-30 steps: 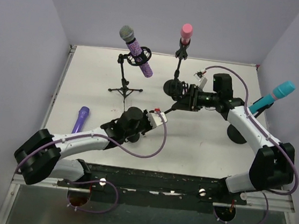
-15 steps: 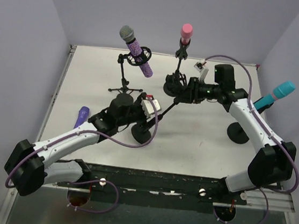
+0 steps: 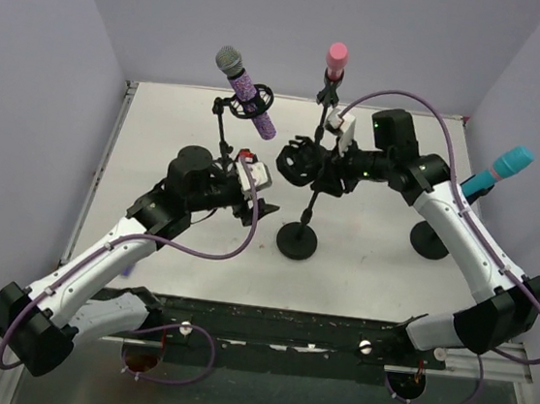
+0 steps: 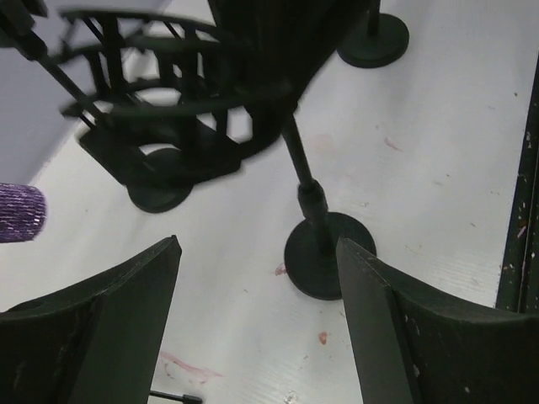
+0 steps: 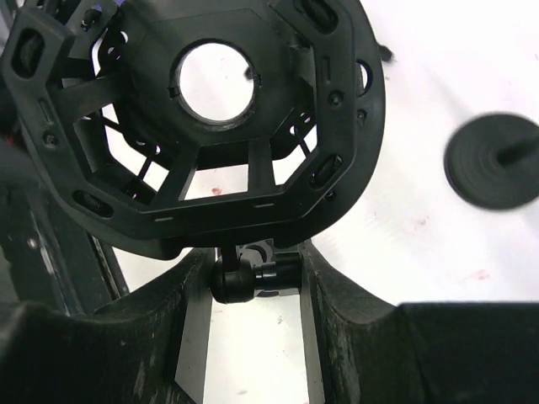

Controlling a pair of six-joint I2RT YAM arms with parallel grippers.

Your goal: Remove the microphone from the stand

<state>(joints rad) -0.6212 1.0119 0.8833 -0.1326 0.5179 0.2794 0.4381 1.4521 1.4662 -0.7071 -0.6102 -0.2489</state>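
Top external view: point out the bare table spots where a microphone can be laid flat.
Open: the front strip between the empty stand's base and the teal microphone's base; also the left strip beside the tripod stand. Crowded: mid-back, around the shock mount and pink microphone's stand.

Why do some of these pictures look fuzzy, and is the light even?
Left wrist view: the black cage up top is smeared, the round base under it sharper. Right wrist view: the cage is crisp, a dark disc at right is soft. Top view: sharp, evenly lit.
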